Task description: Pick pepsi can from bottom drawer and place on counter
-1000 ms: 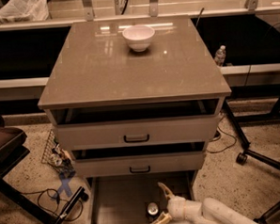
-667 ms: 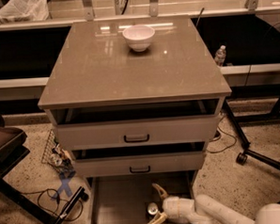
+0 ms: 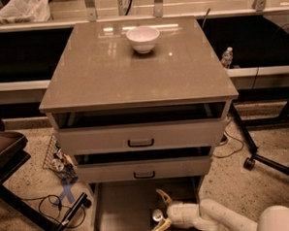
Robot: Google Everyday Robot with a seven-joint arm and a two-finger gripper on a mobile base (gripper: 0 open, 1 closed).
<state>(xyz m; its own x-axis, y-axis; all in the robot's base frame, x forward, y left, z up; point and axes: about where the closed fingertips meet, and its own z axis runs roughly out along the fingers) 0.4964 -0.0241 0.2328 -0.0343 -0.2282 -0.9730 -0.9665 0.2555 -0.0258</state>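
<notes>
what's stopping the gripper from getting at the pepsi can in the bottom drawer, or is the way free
Probably free. The gripper is down inside the open bottom drawer, fingers spread on either side of the pepsi can, with nothing visible between them and the can.

Upright pepsi can point(image 3: 157, 215) on bottom drawer point(image 3: 121, 213) floor, between spread gripper point(image 3: 162, 212) fingers.

Arm point(image 3: 222, 218) in frm btm-right of view, end effector point(image 3: 160, 213) low, fingers point(image 3: 163, 196) spread
</notes>
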